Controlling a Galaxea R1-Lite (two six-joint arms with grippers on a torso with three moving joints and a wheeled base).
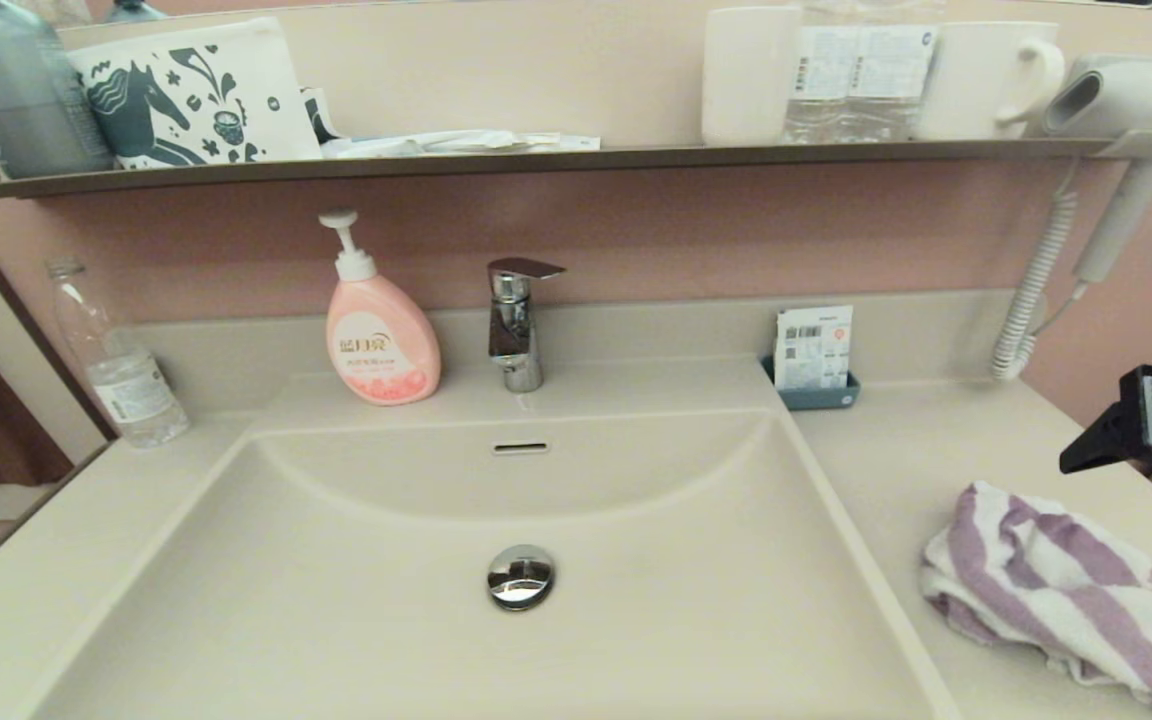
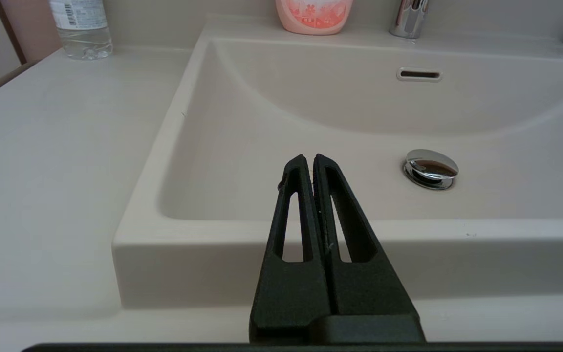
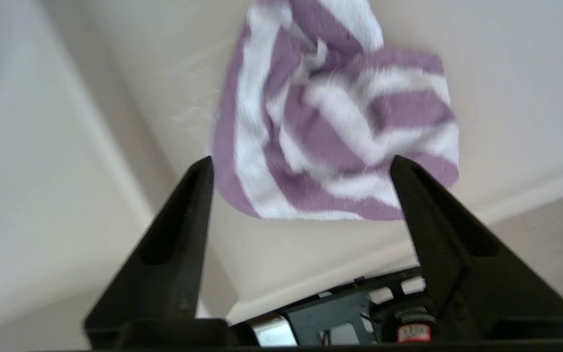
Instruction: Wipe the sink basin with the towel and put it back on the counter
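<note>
Soft even light; glare on drain plug (image 1: 521, 577); blurred towel (image 3: 335, 112).

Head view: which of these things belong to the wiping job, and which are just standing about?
Job:
- purple-and-white striped terry towel
- cream-beige rectangular sink basin
- cream-beige counter
- right gripper, open above the towel
- left gripper, shut, idle before the basin

Bystanders:
- pink pump soap bottle
- chrome faucet
- clear plastic water bottle
- white hairdryer

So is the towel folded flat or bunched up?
Bunched up: the towel lies crumpled on the counter, stripes twisted, right gripper open above it.
</note>
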